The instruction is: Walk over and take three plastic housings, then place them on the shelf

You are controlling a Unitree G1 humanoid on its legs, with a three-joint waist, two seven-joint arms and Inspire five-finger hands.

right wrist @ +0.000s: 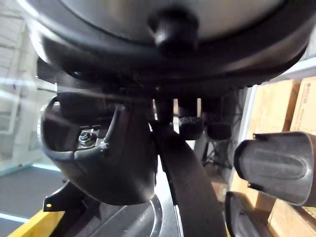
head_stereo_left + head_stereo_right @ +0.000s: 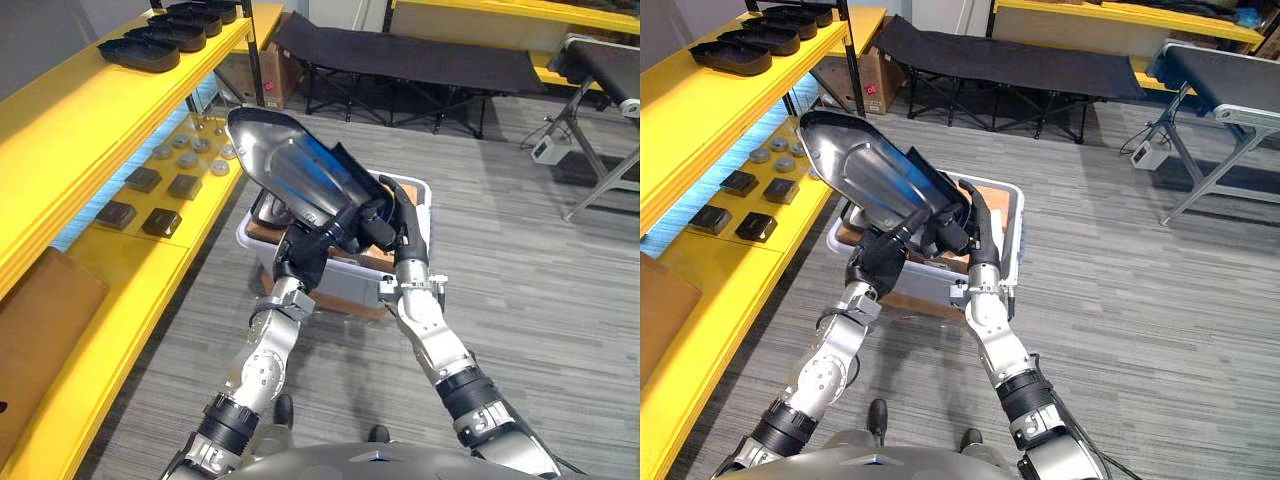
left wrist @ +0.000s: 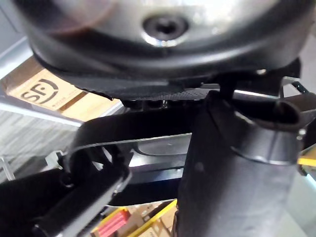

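right hand [image 2: 398,228], fingers clamped on the plastic housing [image 2: 285,165] above the bin [image 2: 345,280].

Crate [image 2: 422,187] contents mostly hidden behind the plastic housing [image 2: 285,160]

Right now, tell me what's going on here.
The robot holds a large dark plastic housing up with the right hand gripping its lower end, left hand open at it, above a grey bin on the floor. The yellow shelf stands to its left, with more housings already lying on the top level. This one is not yet placed.
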